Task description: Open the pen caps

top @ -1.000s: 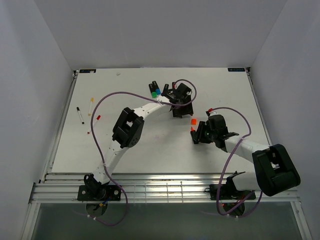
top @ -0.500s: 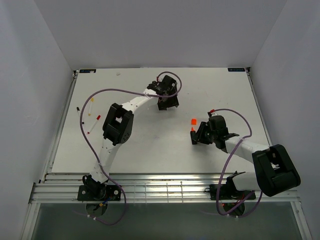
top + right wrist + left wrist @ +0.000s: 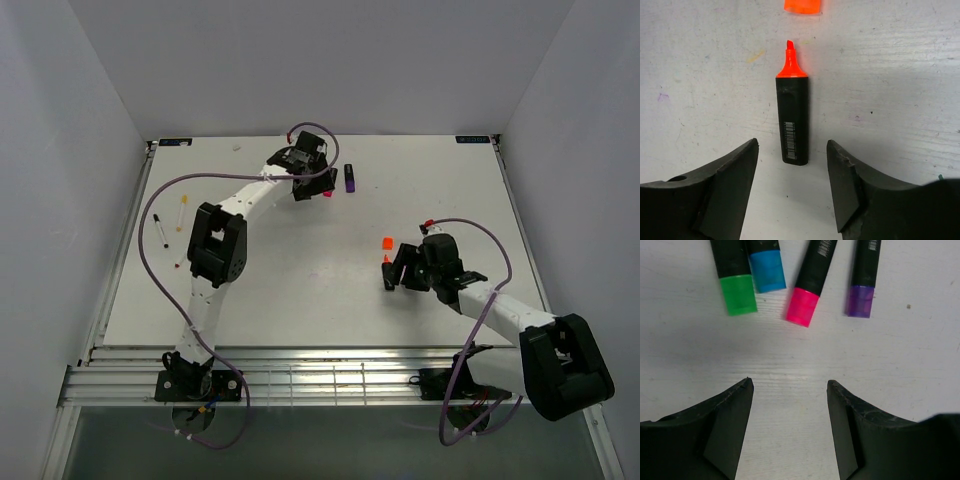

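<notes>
- Caps on these markers are small, light, hard plastic sleeves, smooth enough to slip. I judge each needs a firm pinch across the coloured part while the black barrel is held back, or the whole marker will skate over the bench point(image 3: 920, 365).
- Four are seated on their markers in a row along the top of the left wrist view. The green cap point(image 3: 740, 295) is at the left with the blue cap point(image 3: 766, 271) tight beside it. The pink cap point(image 3: 803, 307) is in the middle and the purple cap point(image 3: 860, 300) is apart at the right.
- All four capped ends point down the frame, toward my left hand point(image 3: 790, 383).
- That hand is spread wide and carries nothing. Its fingers sit at the bottom of the frame, short of the row, with bare bench between. The pink cap lies closest to the middle of the opening, slightly tilted.
- The orange cap point(image 3: 802, 6) is already off. It lies loose at the top edge of the right wrist view, just beyond the bare tip of the orange marker point(image 3: 792, 120) and not touching it.
- My right hand point(image 3: 792, 146) is wide and empty, with a finger on either side of that marker's rear end and apparently clear of it.
- Thin pens point(image 3: 160, 230) lie at the left of the overhead view, too small for me to read their caps.
</notes>
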`<action>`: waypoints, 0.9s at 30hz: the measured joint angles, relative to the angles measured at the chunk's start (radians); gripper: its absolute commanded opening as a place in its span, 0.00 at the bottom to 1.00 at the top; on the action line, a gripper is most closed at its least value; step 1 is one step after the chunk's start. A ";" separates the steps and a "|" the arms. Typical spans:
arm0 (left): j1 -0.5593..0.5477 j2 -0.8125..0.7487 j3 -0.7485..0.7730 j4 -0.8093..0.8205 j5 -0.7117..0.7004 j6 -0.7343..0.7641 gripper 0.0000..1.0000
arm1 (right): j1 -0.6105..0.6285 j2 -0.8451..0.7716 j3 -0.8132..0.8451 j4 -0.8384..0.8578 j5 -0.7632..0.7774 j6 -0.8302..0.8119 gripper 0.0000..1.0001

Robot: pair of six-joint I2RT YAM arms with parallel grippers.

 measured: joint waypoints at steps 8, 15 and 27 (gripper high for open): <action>0.077 -0.070 -0.080 -0.017 -0.030 0.065 0.70 | 0.000 -0.084 0.083 -0.128 -0.017 -0.068 0.69; 0.277 -0.375 -0.342 -0.057 -0.056 0.152 0.64 | 0.011 -0.151 0.112 -0.201 -0.086 -0.108 0.69; 0.631 -0.409 -0.359 -0.058 -0.056 0.343 0.54 | 0.026 -0.136 0.110 -0.179 -0.264 -0.166 0.69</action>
